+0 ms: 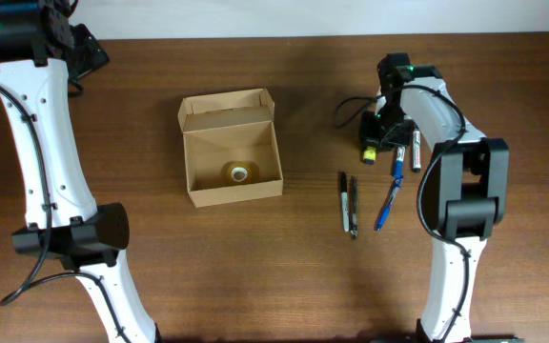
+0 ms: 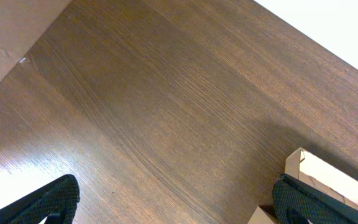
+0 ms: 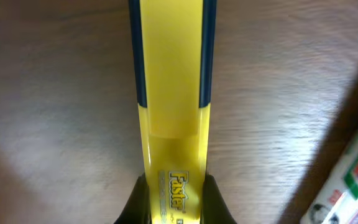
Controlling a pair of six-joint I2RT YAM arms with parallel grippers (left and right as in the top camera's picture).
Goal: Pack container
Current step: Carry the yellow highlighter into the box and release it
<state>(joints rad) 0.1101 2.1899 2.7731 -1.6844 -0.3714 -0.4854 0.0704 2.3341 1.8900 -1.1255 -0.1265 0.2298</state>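
We are pinching the yellow highlighter (image 3: 171, 112) between the closed-down fingers of our right gripper (image 3: 176, 204), well right of the container (image 1: 232, 151), which is sitting with its flap folded back for loading, while our left gripper (image 2: 176, 202) is hanging wide open and empty off the container's far-left corner.

Small rectangular tan cardboard box (image 1: 236, 189), plain, unmarked. Upright on desk (image 1: 284, 267), open, hinged flap lid folded back. Lies between claws: right of left claw (image 1: 89, 52), well left of right claw (image 1: 372, 151).
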